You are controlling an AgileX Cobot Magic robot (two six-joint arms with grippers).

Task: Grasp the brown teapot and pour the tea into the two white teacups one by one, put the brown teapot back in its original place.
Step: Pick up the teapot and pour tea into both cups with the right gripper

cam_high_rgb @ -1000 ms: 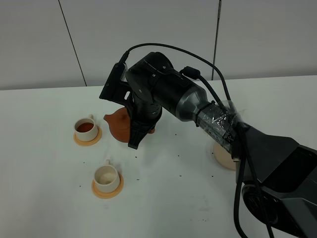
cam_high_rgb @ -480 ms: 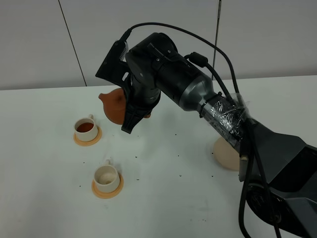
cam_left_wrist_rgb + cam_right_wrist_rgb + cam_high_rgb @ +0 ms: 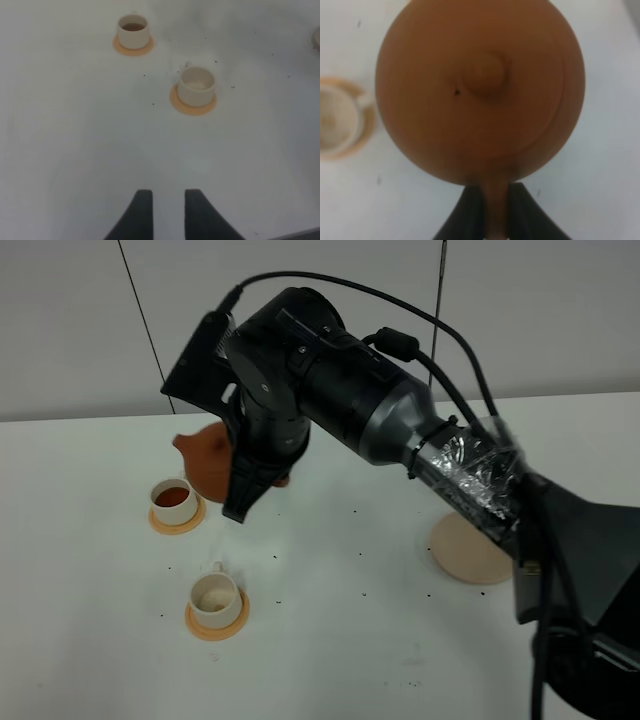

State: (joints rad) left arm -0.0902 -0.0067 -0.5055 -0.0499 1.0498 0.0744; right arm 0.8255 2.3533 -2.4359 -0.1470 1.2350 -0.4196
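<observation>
Brown teapot [image 3: 480,90] handle pinched in R end effector [image 3: 495,202].

We lifted the brown teapot [image 3: 205,458], clamped by its handle in the fingers [image 3: 242,495] of the right gripper [image 3: 493,220], higher above the surface [image 3: 330,640] than a second before, and swung it spout-first toward the cup holding tea [image 3: 173,497]. That cup, formerly well ahead of the fingers, came to sit just beside their tips in the high view. The empty cup [image 3: 214,593] ended farther from them. Well behind the fingers, the beige coaster [image 3: 470,550], earlier half covered by the arm, came mostly into sight.
</observation>
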